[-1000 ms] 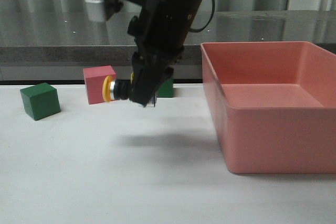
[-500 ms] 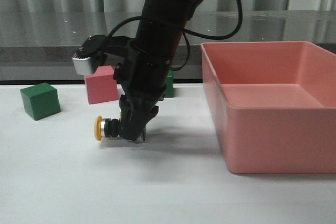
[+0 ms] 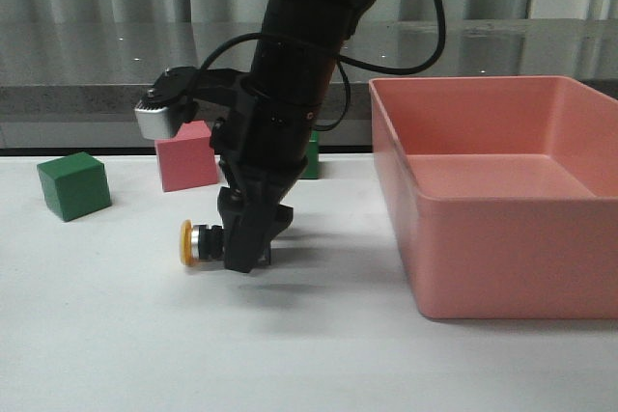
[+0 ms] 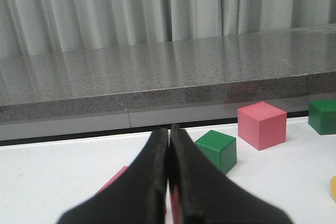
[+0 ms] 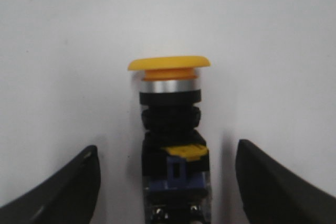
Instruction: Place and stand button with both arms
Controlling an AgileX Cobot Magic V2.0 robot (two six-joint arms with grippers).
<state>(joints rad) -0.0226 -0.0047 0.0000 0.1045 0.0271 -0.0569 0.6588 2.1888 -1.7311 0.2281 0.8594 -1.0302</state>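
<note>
Yellow-capped button (image 3: 200, 243) lying sideways on my white surface (image 3: 145, 335), long axis level, cap toward my left, right claw (image 3: 246, 256) spread wide around it (not touching), left claw (image 4: 169, 182) pressed closed on nothing, two green cubes, one pink cube (image 3: 187, 154), one pink bin (image 3: 502, 200).

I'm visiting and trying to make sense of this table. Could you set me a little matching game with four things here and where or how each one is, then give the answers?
Things:
1. button
2. pink bin
3. right gripper
4. left gripper

States:
A. fingers pressed together, nothing between them
B. lying on its side on the white table
C. open, fingers apart on either side of the button
D. standing at the right of the table

Pairs: 1-B, 2-D, 3-C, 4-A
</note>
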